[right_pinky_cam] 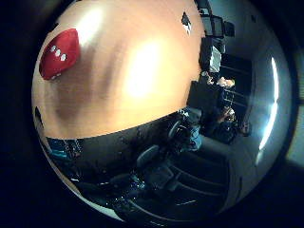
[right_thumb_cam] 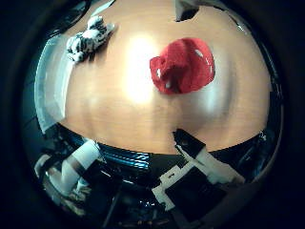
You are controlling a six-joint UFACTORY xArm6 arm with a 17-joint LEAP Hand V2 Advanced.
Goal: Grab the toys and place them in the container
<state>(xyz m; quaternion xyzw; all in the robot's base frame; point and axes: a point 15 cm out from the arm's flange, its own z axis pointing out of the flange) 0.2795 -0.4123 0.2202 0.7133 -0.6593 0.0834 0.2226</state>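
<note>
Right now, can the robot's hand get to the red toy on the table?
Probably yes. The red toy lies on the bare wooden table, nothing covers or crowds it, and the hand has open space toward it.

Hand [right_thumb_cam: 200,176] above table, fingers uncurled

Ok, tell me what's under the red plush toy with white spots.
The red plush toy lies directly on the bare wooden tabletop. Whatever its body covers stays hidden.
</note>
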